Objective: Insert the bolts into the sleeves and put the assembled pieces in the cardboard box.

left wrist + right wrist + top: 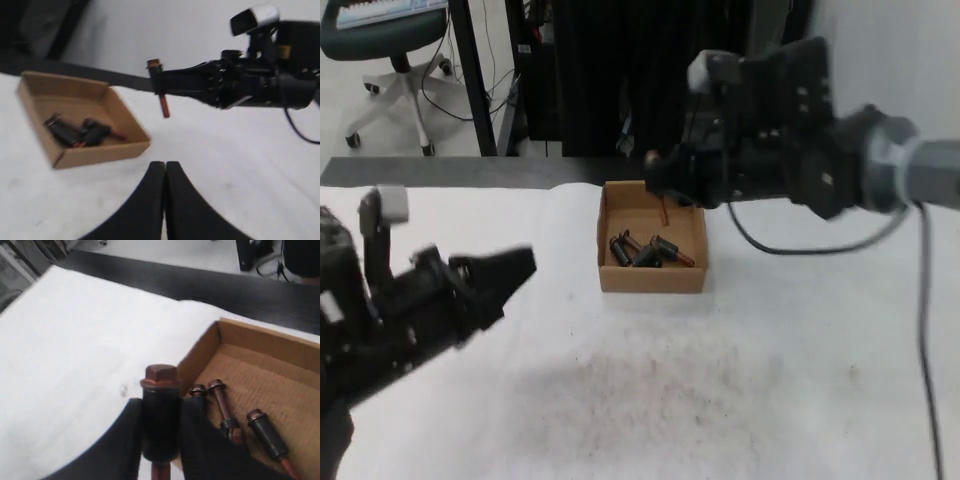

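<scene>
My right gripper [160, 430] is shut on an assembled piece [160, 412]: a copper bolt pushed through a black sleeve, held upright. In the high view the right gripper [665, 185] hangs over the far edge of the cardboard box [650, 278], with the bolt's shank [663, 210] pointing down. The left wrist view shows the same held piece [158, 90] above the bench beside the box [100, 150]. Several assembled pieces [645, 250] lie inside the box. My left gripper [165, 172] is shut and holds nothing, low over the cloth left of the box [510, 270].
A white cloth [720, 380] covers the bench, with open room in front of and to both sides of the box. A black strip [470, 172] runs along the bench's far edge. An office chair [390, 60] stands on the floor behind.
</scene>
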`<state>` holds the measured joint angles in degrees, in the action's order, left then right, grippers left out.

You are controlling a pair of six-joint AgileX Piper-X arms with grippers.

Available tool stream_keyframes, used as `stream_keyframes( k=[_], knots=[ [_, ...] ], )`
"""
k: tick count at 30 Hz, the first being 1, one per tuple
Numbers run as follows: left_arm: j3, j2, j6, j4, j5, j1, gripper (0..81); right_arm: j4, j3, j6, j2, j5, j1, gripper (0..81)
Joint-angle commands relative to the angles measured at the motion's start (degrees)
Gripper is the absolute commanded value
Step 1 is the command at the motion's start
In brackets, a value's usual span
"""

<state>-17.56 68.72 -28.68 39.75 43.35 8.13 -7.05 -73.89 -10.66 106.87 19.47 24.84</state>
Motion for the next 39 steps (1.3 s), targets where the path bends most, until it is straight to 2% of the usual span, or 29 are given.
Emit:
stream_keyframes(
  k=[1, 8, 14, 21, 28, 30, 32, 36, 37, 39],
  knots=[
    [0.0, -0.2, 9.7, -16.1, -11.6, -0.1, 0.3, -2.2, -3.6, 0.4, 2.6, -2.0, -0.2, 0.8],
    [0.0, -0.5, 13.8, -22.4, -19.0, -0.1, 0.3, -6.7, -11.9, 1.9, 10.4, -4.7, -0.4, 0.8],
    [0.0, -2.2, 15.1, -24.6, -23.2, -0.1, 0.3, -10.9, -15.1, 6.0, 14.1, -10.2, -0.5, 0.8],
    [0.0, -5.0, 16.7, -25.6, -24.5, -0.1, 0.3, -10.7, -15.0, 6.8, 14.7, -13.2, -1.5, 0.8],
    [0.0, -5.4, 17.1, -26.0, -24.6, -0.1, 0.3, -10.7, -15.0, 6.8, 14.7, -12.9, -2.3, 0.1],
    [0.0, -5.4, 17.1, -26.0, -24.6, -0.1, 0.3, -10.7, -15.0, 6.8, 14.7, -10.2, -2.3, 5.5],
    [0.0, -5.4, 17.1, -26.0, -24.6, -0.1, 0.3, -10.7, -15.0, 6.8, 14.7, -7.3, -2.3, 14.6],
    [0.0, -5.4, 17.1, -26.0, -24.6, -0.1, 0.3, -10.7, -15.0, 6.8, 14.7, -7.0, -2.3, 37.7],
    [0.0, -5.4, 17.1, -26.0, -24.7, -0.1, 0.3, -10.9, -15.0, 6.8, 14.7, -7.1, -2.3, 40.9],
    [0.0, -5.5, 17.6, -26.2, -25.4, -0.1, 0.3, -11.2, -15.0, 6.8, 14.7, -7.1, -2.3, 41.4]
  ],
)
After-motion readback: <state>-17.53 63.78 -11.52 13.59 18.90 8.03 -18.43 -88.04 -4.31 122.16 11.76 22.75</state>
